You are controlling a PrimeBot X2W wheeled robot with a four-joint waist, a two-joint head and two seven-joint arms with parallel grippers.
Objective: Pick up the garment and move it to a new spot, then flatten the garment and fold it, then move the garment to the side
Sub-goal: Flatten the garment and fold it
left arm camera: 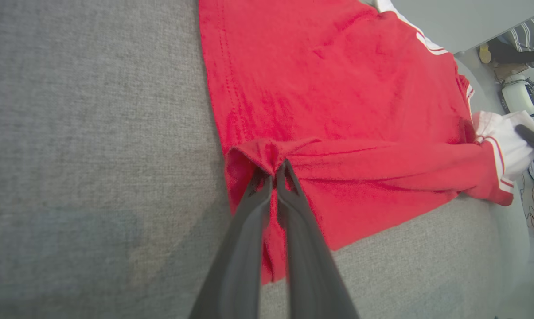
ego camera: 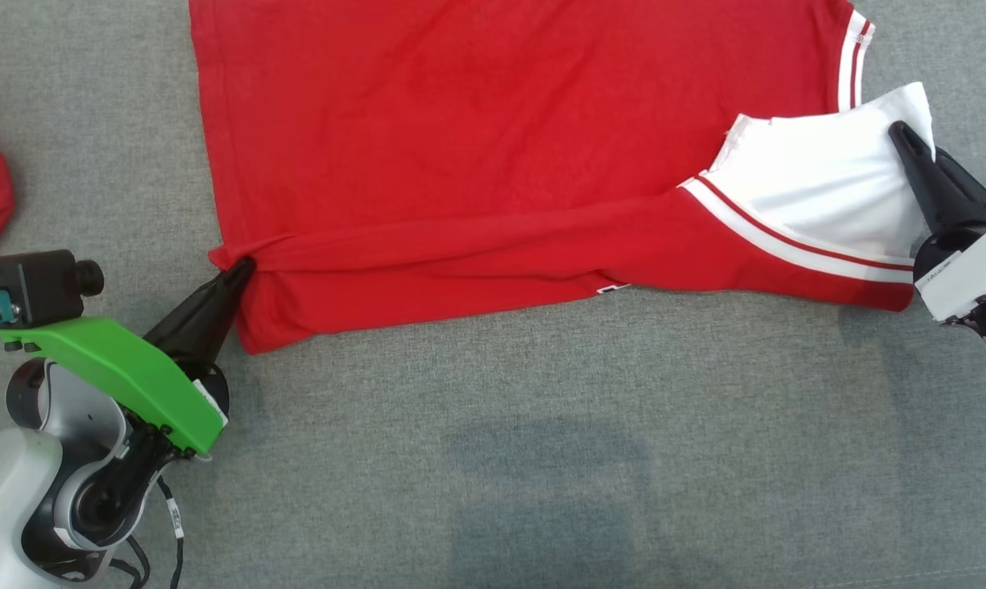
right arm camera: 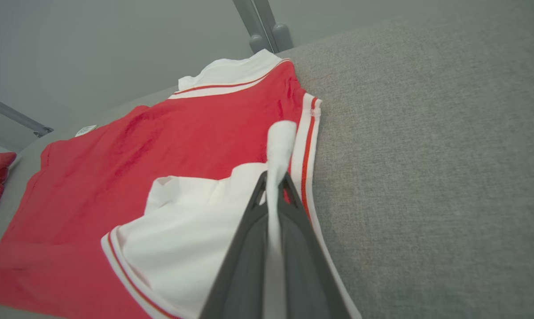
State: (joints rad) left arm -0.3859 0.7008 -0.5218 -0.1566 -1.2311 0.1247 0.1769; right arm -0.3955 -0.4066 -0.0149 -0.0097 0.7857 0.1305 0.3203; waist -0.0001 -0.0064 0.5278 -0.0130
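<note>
The garment [ego camera: 476, 147] lay spread on the grey counter [ego camera: 542, 425] with its near edge doubled over, so the fold looked to be the step in hand. The left tool [ego camera: 243, 268] was pinching the red hem corner, and the right tool [ego camera: 902, 135] was clamped on the white side panel [ego camera: 820, 188]. Next, I judged, both pinches needed carrying across together and level, laying the flap smooth before release.

Black tapered left claw [ego camera: 245, 266], green bracket [ego camera: 124, 368], white forearm [ego camera: 2, 491], dangling black cable [ego camera: 178, 544].
</note>
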